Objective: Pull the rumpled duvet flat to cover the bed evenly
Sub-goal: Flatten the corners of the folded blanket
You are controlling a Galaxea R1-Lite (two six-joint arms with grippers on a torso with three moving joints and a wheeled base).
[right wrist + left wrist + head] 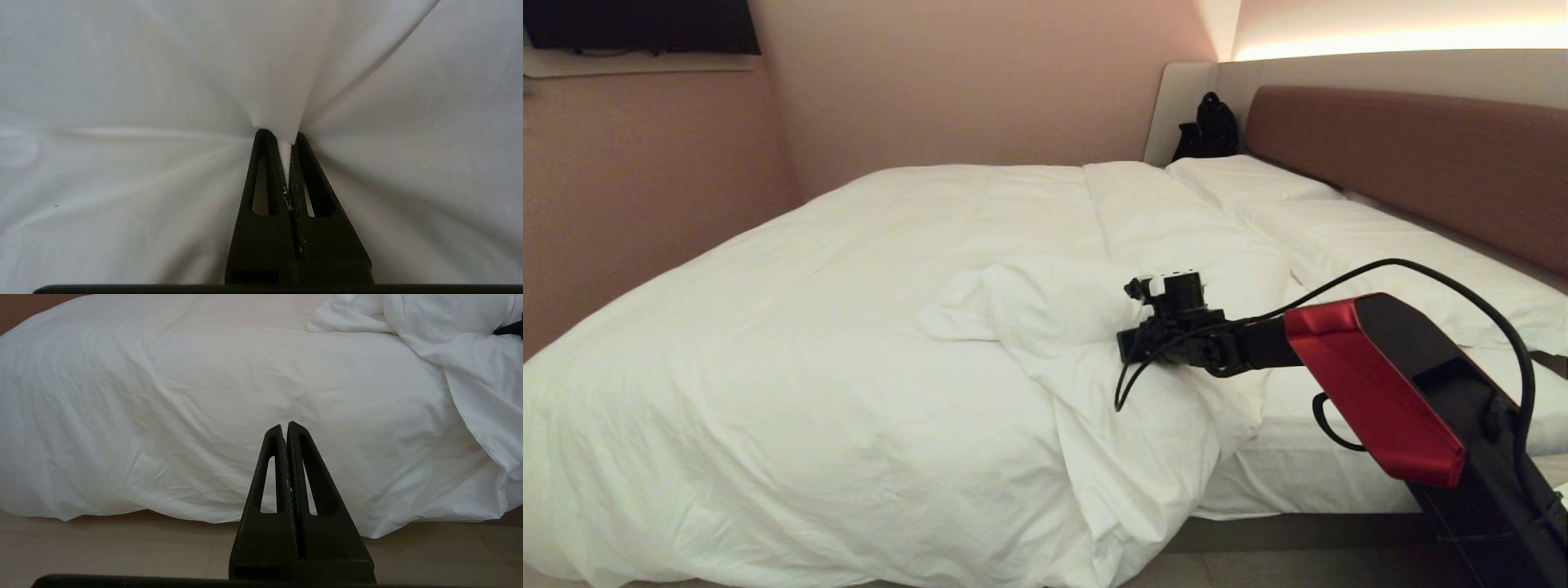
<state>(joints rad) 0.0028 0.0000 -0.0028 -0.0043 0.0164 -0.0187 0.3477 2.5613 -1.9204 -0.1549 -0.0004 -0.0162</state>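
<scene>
Jaws of the right gripper [286, 141] are clamped together on a pinch of the duvet [163, 81], and jaws of the left gripper [285, 428] are pressed together with nothing between them.

From the head view, the right arm [1380, 384], red and black with a looping black cable [1445, 282], reaches in from the lower right over the near side of the bed [1307, 531]. Its gripper [1131, 343] sits at a bunched, folded-back fold of the duvet [809, 327]; the fingertips themselves are hidden behind the wrist from this angle. The duvet covers the left and middle of the bed and spills over the near edge toward the floor [1258, 572], while near the headboard [1421, 163] the near corner is turned back, leaving a strip of mattress sheet [1307, 457] bare. Flat white pillows [1380, 237] lie along the reddish-brown headboard, and a black bag [1209, 131] stands in the far corner against the beige panel. A dark screen [637, 24] hangs on the pink wall at upper left.

From the left wrist view, the left gripper hangs apart from the bed, pointing at the draped side of the duvet [204, 416], whose hem ends just above the pale floor [122, 547]. The rumpled fold [449, 343] shows at one corner of this view.

From the right wrist view, white fabric fills everything. A peak of cloth is drawn up between the two black fingers [265, 171], with creases fanning outward from the pinch.
</scene>
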